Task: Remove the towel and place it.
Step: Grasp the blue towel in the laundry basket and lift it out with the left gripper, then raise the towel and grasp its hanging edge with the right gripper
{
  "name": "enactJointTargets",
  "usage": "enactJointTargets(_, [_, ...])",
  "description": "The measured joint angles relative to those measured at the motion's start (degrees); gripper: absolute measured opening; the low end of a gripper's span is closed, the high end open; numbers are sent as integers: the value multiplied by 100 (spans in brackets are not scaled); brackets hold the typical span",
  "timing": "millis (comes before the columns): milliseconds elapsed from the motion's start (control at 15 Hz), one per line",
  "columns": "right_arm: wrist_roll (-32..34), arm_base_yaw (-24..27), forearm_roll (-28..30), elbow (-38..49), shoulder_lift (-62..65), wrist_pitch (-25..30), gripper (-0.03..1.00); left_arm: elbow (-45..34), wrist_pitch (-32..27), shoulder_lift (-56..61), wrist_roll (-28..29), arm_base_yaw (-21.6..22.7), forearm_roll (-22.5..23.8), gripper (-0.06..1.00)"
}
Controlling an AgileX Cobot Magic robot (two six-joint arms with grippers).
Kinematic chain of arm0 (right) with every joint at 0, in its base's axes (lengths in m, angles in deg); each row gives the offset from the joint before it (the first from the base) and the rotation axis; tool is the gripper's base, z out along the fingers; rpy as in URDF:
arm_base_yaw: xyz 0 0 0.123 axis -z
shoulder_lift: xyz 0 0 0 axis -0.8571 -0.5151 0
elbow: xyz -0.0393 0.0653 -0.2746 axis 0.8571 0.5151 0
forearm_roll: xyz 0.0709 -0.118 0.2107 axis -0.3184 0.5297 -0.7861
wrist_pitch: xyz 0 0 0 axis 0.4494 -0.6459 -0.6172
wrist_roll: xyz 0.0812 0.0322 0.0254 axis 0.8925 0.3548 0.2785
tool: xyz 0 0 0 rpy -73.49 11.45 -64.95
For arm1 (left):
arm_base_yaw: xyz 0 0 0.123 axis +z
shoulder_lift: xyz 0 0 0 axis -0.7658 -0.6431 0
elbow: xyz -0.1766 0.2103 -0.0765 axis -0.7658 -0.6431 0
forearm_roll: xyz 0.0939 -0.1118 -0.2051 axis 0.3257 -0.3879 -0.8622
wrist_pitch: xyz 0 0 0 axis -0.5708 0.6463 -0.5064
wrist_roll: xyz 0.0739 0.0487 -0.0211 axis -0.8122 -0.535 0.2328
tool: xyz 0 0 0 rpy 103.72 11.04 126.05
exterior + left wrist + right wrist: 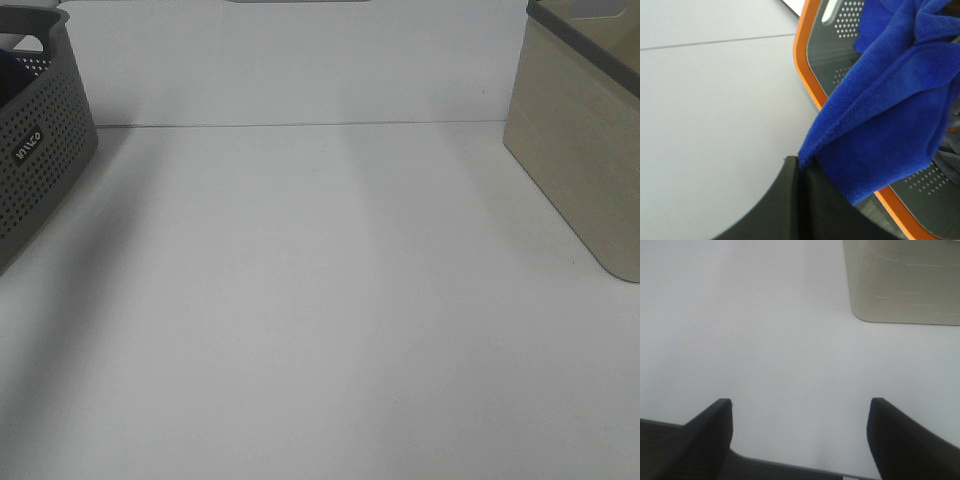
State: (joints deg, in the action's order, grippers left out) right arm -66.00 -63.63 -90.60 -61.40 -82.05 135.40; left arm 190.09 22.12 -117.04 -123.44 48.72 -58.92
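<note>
High view: open table [320, 300] between grey basket [40, 150] and beige bin [580, 150].
Left wrist: left gripper [801, 162] pinched tight on the stitched hem of the deep-blue towel [890, 125]. The cloth drapes ahead over the basket's orange rim [805, 65].
Right wrist: right gripper [800, 410] spread wide, holding nothing, bare table beneath, bin ahead.

A robot test bench of the laboratory kind is indicated. A plain white table [320, 300], crossed by one thin seam [300, 125], is provided as the work surface. At the table's left edge a grey perforated basket [40, 150] is set, and at its right edge a beige bin [575, 150]. The right gripper [801, 401] is held above the table, black fingers [710, 432] spread.
</note>
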Motion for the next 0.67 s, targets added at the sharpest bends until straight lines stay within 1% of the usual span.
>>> enactJointTargets(133, [0, 0, 0, 0, 0, 0, 74, 0, 6, 246, -172, -292, 0, 0])
enactJointTargets(200, [0, 0, 0, 0, 0, 0, 74, 0, 11, 286, -189, -350, 11, 0])
enactJointTargets(333, [0, 0, 0, 0, 0, 0, 74, 0, 11, 407, -223, -642, -46, 0])
enactJointTargets(533, [0, 0, 0, 0, 0, 0, 74, 0, 0, 453, -235, -1157, -659, 0])
enactJointTargets(600, [0, 0, 0, 0, 0, 0, 74, 0, -109, 464, -269, -1570, -911, 0])
enactJointTargets(667, [0, 0, 0, 0, 0, 0, 74, 0, -149, 470, -275, -1662, -951, 0])
